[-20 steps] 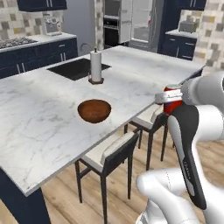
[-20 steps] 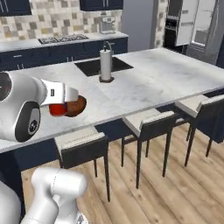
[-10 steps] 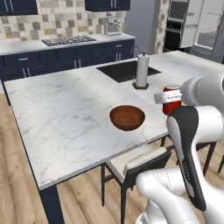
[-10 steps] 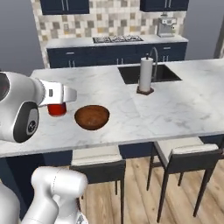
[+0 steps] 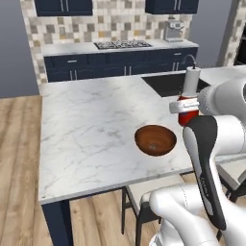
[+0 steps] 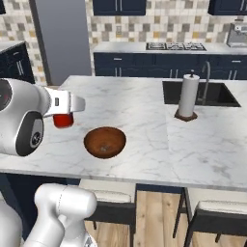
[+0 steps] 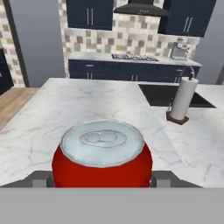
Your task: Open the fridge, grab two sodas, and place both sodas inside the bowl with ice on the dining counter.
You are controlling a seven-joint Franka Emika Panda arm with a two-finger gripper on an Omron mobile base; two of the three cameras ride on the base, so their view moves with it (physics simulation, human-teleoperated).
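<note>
Soda can (image 7: 102,158) is gripped in the gripper (image 5: 187,109) beside the bowl (image 5: 155,140) — carry-over and release judged next.

We hold our gripper (image 5: 188,111) closed on a soda can (image 7: 102,159), upright between the fingers, raised above the dining counter (image 5: 91,129) and just to the right of the bowl (image 5: 155,140) in the left base view. Our arm bends up from the base, elbow high, wrist level.
</note>
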